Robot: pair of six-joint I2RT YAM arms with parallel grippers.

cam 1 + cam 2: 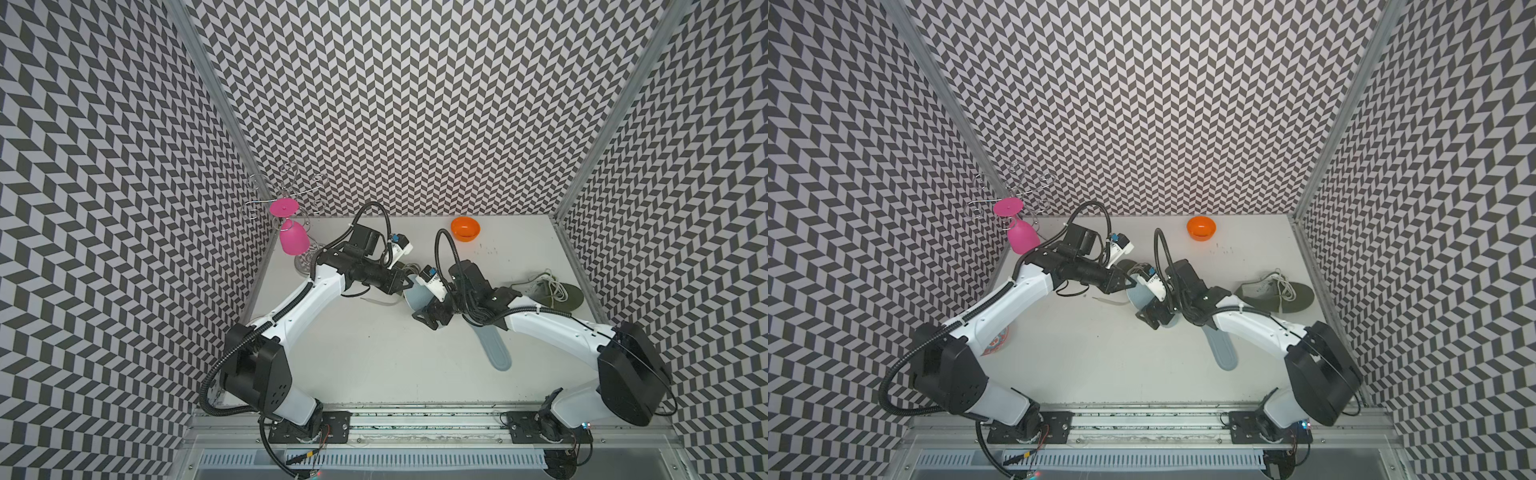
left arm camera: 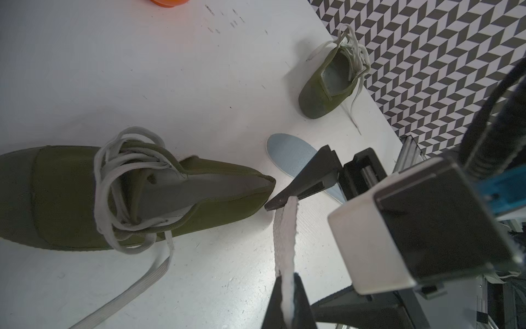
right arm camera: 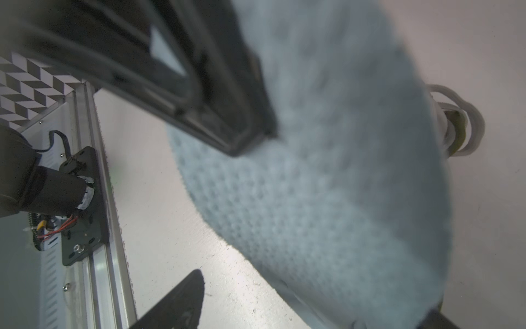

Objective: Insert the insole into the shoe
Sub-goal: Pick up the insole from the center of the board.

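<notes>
My left gripper [image 2: 287,277] is shut on the light blue insole [image 3: 327,185], which shows edge-on as a white strip in the left wrist view and as a blue round shape [image 1: 415,297] in both top views. My right gripper [image 3: 310,302] stands open around the same insole, its fingers [image 3: 182,296] apart from it. The olive shoe [image 2: 71,199] with white laces lies just behind both grippers, mostly hidden under the arms in the top views. A second insole [image 1: 496,351] lies flat on the table under my right arm.
Another olive shoe [image 1: 552,291] lies at the right wall. An orange bowl [image 1: 465,228] sits at the back. A pink glass [image 1: 293,239] hangs on a wire rack [image 1: 286,195] at the back left. A loose lace [image 1: 382,301] trails on the table.
</notes>
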